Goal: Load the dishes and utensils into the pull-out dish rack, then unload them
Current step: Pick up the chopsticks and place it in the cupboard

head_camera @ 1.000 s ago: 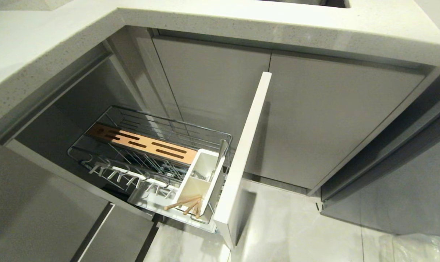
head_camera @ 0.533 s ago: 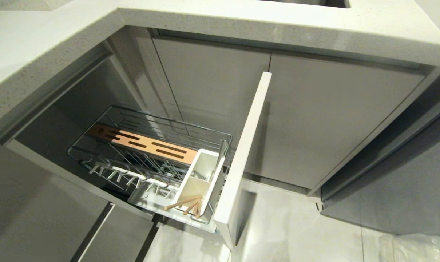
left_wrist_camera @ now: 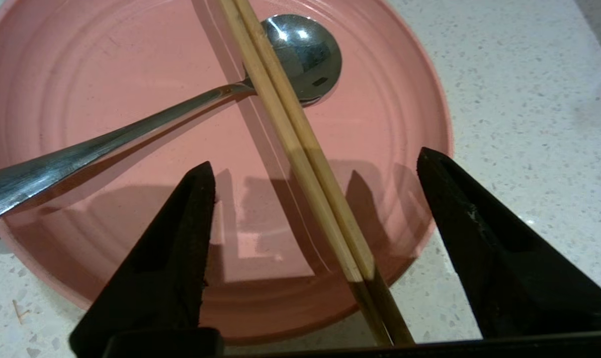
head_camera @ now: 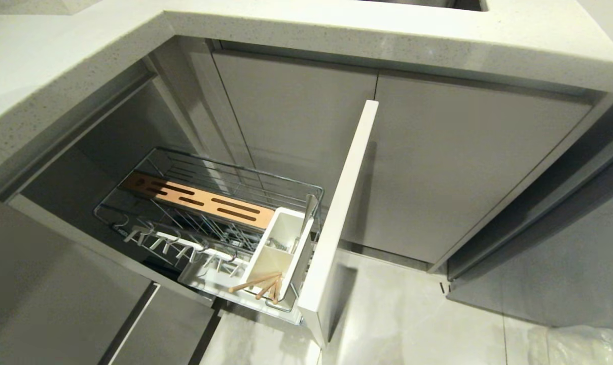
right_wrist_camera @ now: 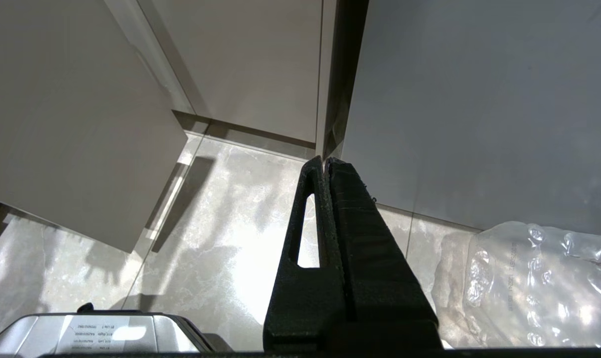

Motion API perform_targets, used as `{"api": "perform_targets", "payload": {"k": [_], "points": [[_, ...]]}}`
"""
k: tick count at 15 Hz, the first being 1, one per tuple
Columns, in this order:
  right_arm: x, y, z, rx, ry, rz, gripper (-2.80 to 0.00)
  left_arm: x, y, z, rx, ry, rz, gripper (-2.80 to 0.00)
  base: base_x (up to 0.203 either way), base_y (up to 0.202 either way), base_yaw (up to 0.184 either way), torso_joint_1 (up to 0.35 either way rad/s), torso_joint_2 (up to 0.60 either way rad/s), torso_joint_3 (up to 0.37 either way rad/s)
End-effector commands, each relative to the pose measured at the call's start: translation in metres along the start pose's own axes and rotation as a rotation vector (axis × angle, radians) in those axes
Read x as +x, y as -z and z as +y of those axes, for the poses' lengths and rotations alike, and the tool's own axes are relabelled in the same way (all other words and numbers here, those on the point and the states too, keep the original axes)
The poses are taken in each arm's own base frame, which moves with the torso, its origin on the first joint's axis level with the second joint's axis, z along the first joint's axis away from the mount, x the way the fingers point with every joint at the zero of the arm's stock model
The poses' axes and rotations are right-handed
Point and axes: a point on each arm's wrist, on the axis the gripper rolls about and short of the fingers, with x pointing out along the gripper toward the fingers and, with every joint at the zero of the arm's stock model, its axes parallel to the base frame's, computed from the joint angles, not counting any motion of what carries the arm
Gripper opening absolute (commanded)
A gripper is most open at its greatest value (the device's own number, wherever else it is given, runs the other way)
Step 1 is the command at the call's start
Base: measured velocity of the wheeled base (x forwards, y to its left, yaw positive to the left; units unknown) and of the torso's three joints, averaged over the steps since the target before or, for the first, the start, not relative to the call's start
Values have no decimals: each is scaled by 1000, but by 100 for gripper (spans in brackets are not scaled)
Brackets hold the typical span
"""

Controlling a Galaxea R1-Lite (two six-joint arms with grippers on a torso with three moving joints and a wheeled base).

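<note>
From the head view, the pull-out dish rack [head_camera: 212,213] stands drawn out of the grey cabinet, its pale front panel [head_camera: 336,223] edge-on toward the camera. A slotted wooden strip [head_camera: 200,198] runs along the far side of the chrome wire basket, and a white utensil caddy [head_camera: 281,253] sits at the end beside the front panel. Several pale wooden sticks [head_camera: 258,285] lean out of the caddy's nearer compartment; a slim metal piece [head_camera: 306,218] stands along the caddy's wall next to the panel, too thin to name. Neither arm shows here, and the speckled tabletop [head_camera: 336,30] runs above the cabinets. In the left wrist view, the left claw [left_wrist_camera: 312,169] hangs over a pink plate [left_wrist_camera: 106,124] lying on the speckled white tabletop [left_wrist_camera: 519,99], its two black fingers [left_wrist_camera: 181,238] spread wide and gripping nothing. A pair of chopsticks [left_wrist_camera: 300,149] lies side by side between the fingers, crossing the plate and overhanging its near rim. They rest across the neck of a metal spoon [left_wrist_camera: 181,114], whose bowl lies on the plate and whose handle reaches out past the rim. In the right wrist view, the right claw [right_wrist_camera: 325,161] is pressed together and empty, pointing toward the pale tiled floor [right_wrist_camera: 220,238] in front of grey cabinet doors [right_wrist_camera: 250,64], with crumpled clear plastic wrap [right_wrist_camera: 529,283] on the floor to one side.
</note>
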Motion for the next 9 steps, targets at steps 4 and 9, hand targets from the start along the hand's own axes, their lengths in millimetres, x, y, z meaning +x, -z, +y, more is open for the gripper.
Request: {"api": "perform_targets", "payload": {"k": [4, 9], "points": [[0, 0, 0, 0, 0, 1, -280, 12, 6, -3, 13, -40, 7, 0, 0, 0, 0, 0, 0, 0], [0, 0, 0, 0, 0, 1, -280, 19, 10, -6, 16, -51, 17, 0, 0, 0, 0, 0, 0, 0]]}}
